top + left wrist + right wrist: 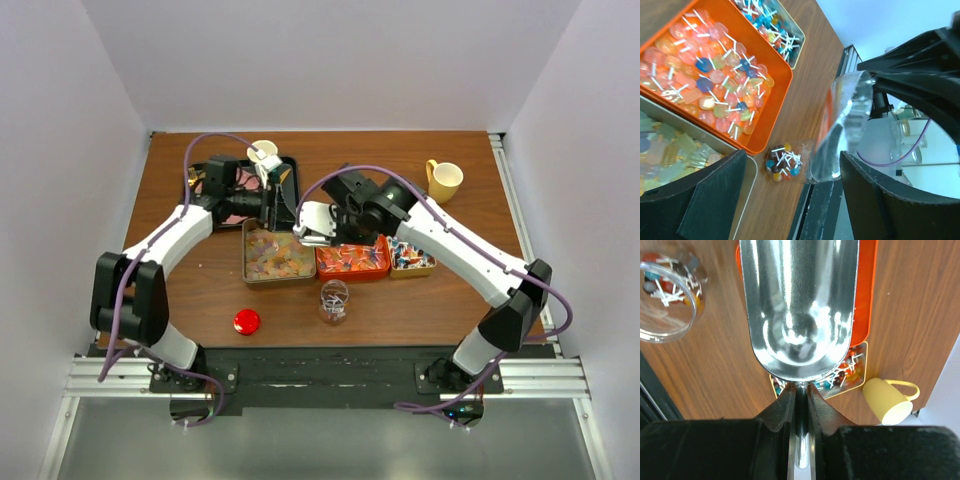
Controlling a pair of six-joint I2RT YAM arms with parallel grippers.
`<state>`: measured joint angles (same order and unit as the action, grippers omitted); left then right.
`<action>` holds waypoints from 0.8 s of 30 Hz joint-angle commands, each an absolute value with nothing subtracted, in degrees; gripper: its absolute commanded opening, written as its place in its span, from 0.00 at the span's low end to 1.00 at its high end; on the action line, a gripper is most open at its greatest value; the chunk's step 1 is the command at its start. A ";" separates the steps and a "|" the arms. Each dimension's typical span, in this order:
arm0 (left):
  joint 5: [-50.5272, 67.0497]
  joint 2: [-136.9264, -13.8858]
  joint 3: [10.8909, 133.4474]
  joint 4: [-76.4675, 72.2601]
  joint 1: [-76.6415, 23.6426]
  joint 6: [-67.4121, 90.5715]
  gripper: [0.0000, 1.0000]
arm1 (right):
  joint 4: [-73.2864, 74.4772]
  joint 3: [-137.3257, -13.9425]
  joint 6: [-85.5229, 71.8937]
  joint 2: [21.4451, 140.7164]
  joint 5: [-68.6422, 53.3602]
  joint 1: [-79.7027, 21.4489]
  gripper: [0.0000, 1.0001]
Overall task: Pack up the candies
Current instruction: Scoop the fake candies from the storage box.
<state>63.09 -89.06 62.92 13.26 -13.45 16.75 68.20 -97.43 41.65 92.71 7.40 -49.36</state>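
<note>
The right claw (799, 397) grips the empty scoop (800, 305) by its thin handle, the left claw (792, 165) gapes open; digging into the tray (867, 290) could twist it, scattering candies (715, 75) over the worktop (905, 315).

Left arm (170, 240) jaws gape; right arm (460, 250) (elbow bent) pinches.

The scoop (800, 305) hides most of the orange tray (867, 290) in the right wrist view, and the left edge cuts the jar (690, 315). In the left wrist view the pale candies (670, 155) look blurred.
</note>
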 commanded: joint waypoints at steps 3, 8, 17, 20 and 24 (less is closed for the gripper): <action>62.05 -92.72 67.58 11.51 -15.91 17.49 0.78 | 66.79 -103.62 38.67 92.73 2.57 -48.60 0.00; 61.08 -96.41 69.96 11.87 -16.00 17.14 0.77 | 67.32 -105.73 36.48 90.36 0.18 -47.38 0.00; 60.47 -101.94 73.12 10.55 -17.93 18.10 0.76 | 68.73 -104.24 32.53 86.14 -5.18 -39.73 0.00; 60.12 -103.79 74.87 10.28 -18.89 18.19 0.76 | 69.08 -103.36 30.16 84.73 -6.23 -36.05 0.00; 60.47 -106.34 77.86 9.58 -19.77 18.98 0.76 | 70.57 -99.77 28.74 80.17 -6.51 -30.95 0.00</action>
